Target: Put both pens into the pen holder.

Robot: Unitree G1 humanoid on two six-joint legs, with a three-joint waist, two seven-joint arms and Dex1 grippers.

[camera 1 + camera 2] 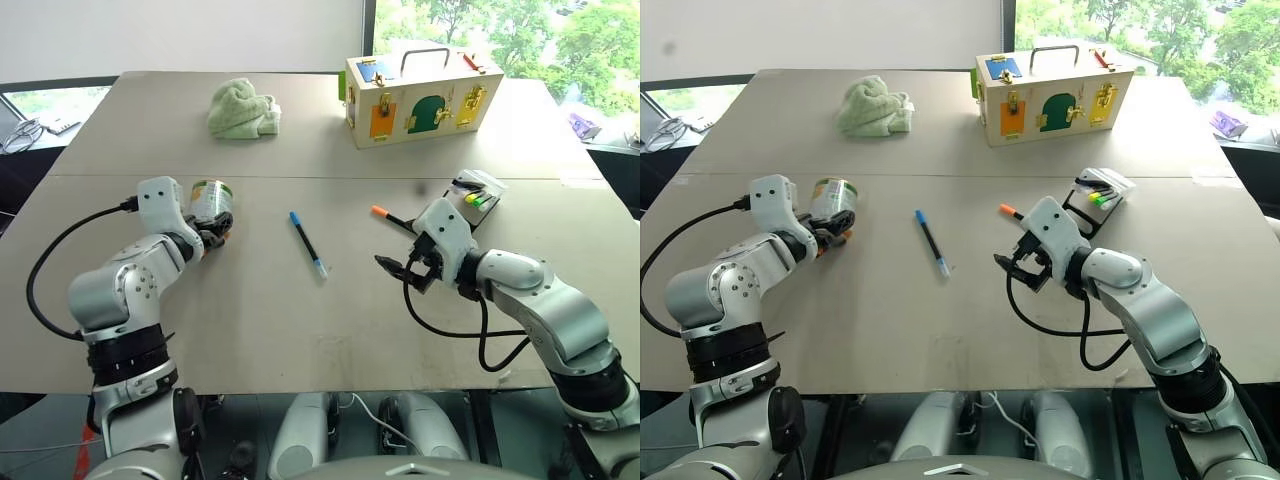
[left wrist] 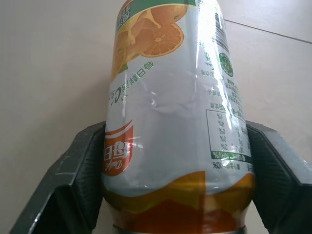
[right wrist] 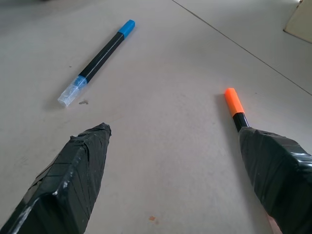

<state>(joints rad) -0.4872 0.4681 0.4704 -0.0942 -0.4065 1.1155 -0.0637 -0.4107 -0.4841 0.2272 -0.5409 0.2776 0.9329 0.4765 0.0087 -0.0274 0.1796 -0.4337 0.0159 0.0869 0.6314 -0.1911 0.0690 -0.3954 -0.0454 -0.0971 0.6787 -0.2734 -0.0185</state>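
Fingers of the right gripper (image 3: 170, 165) stand wide apart over the orange pen (image 3: 234, 108), with the blue pen (image 1: 308, 243) lying mid-table. Both look light, stiff and slippery, so pinch mid-barrel. Pen holder (image 1: 477, 195) sits beyond; left gripper (image 2: 183, 161) clasps a can (image 2: 175, 112).

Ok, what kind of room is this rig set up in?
Probably an office or lab test space, not a home: a plain table set against big windows onto trees, laid out with practice props such as a wooden latch box and a drink can.
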